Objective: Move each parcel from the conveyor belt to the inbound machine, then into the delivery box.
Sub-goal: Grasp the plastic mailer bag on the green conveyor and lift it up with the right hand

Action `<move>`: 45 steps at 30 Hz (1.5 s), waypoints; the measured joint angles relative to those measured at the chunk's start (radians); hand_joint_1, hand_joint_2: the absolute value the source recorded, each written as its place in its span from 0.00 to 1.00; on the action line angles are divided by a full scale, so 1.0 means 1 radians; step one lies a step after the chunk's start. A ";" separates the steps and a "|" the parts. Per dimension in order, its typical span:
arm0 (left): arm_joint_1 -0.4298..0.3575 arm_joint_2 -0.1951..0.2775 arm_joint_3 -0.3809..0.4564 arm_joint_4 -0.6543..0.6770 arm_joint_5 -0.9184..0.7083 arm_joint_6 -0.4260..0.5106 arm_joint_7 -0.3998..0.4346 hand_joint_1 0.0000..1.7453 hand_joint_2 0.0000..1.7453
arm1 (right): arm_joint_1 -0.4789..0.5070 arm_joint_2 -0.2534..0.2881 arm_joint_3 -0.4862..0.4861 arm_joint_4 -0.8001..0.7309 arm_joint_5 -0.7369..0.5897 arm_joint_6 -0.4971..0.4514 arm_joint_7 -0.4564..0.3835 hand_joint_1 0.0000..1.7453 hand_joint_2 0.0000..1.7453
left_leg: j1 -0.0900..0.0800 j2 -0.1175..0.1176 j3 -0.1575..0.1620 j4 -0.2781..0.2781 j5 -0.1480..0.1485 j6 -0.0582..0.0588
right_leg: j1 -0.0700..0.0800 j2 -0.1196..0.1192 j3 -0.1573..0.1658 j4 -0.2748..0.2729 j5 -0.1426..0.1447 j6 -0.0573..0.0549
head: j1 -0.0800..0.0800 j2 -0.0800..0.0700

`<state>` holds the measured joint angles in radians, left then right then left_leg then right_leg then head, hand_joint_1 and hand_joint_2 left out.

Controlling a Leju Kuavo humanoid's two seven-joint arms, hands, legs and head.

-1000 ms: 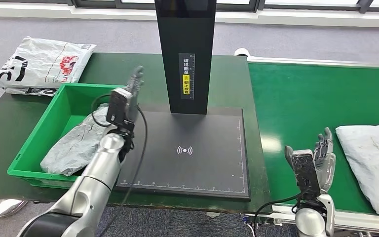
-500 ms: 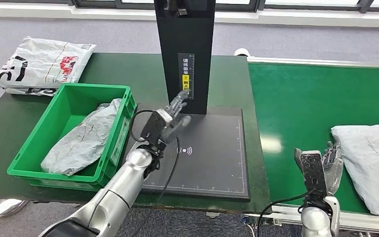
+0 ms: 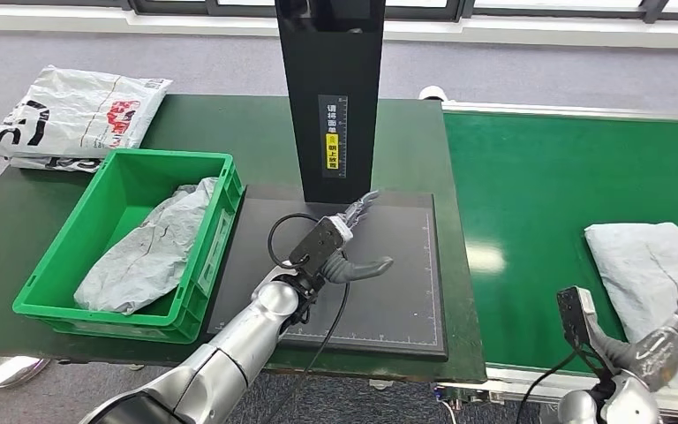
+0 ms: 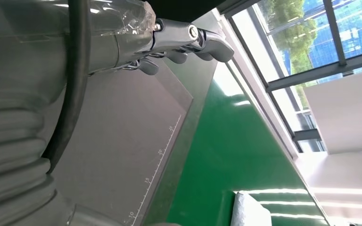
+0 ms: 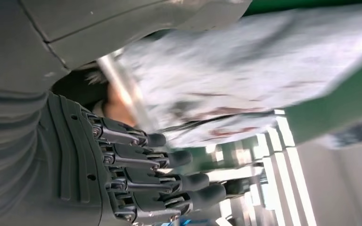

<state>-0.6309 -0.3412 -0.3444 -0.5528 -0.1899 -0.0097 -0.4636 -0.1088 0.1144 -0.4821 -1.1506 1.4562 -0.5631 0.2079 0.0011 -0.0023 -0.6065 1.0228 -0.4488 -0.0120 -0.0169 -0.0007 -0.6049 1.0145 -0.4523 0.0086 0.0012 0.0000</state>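
The left hand [image 3: 346,252] hovers over the flat black scanning pad of the inbound machine [image 3: 406,291], fingers spread apart and thumb stuck out to the side, holding nothing; its silver arm reaches in from the lower left. The right hand [image 3: 662,346] sits low at the near edge of the green conveyor belt [image 3: 530,185], fingers splayed and empty, just beside the near end of a crumpled grey plastic parcel [image 3: 649,269] that lies on the belt. The green plastic delivery box [image 3: 71,256] stands on the dark green counter [image 3: 229,124] to the left of the pad and holds one crumpled grey bag parcel [image 3: 146,252], leaning toward the box's right wall. A white printed plastic mailer bag [image 3: 71,115] rests at the counter's far left corner, outside the box. That makes three parcels counted: one in the box, one on the belt, one on the counter. The machine's tall black post [image 3: 331,97] rises behind the pad.
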 joint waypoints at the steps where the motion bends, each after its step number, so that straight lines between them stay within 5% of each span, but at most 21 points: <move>1: -0.003 -0.002 0.000 0.006 0.000 0.002 0.001 0.00 1.00 | 0.003 0.000 -0.022 0.005 0.039 0.009 0.021 0.00 1.00 | 0.000 0.000 0.000 0.000 0.000 0.000 | 0.000 0.000 0.000 0.000 0.000 0.000 | 0.000 0.000; 11: -0.020 -0.014 0.000 0.040 -0.006 0.009 0.011 0.00 1.00 | 0.022 -0.010 -0.089 0.039 0.109 0.069 0.134 0.00 1.00 | 0.000 0.000 0.000 0.000 0.000 0.000 | 0.000 0.000 0.000 0.000 0.000 0.000 | 0.000 0.000; 18: -0.011 0.015 0.000 0.040 0.011 0.020 0.022 0.00 1.00 | 0.032 -0.094 -0.083 0.168 0.115 0.124 0.166 0.00 1.00 | 0.000 0.000 -0.001 -0.001 0.000 0.000 | 0.000 0.000 0.001 0.000 0.000 0.000 | 0.000 0.000; 24: 0.051 0.076 0.000 -0.018 0.025 0.023 0.023 0.00 1.00 | 0.020 -0.138 -0.026 0.252 0.116 0.155 0.195 0.00 1.00 | 0.000 0.000 0.000 -0.001 0.000 0.000 | 0.000 -0.001 0.001 0.000 -0.001 0.000 | 0.000 0.000; 35: 0.077 0.103 0.000 -0.057 0.028 0.038 0.029 0.00 1.00 | -0.001 -0.160 0.030 0.285 0.116 0.172 0.207 0.00 1.00 | 0.000 0.000 0.000 -0.001 0.000 0.000 | 0.000 -0.001 0.002 0.000 -0.001 0.000 | 0.000 0.000; 45: 0.128 0.136 0.003 -0.109 0.045 0.045 0.031 0.00 1.00 | -0.128 -0.201 0.172 0.431 0.116 0.177 0.305 0.00 1.00 | 0.000 -0.001 0.001 -0.001 0.001 0.000 | 0.000 -0.002 0.002 0.000 0.000 0.000 | 0.000 0.000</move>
<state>-0.5025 -0.2055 -0.3415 -0.6622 -0.1447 0.0349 -0.4325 -0.2368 -0.0867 -0.3105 -0.7193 1.5721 -0.3860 0.5132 0.0016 -0.0029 -0.6059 1.0216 -0.4478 -0.0122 -0.0164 -0.0025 -0.6033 1.0148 -0.4527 0.0089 0.0011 0.0000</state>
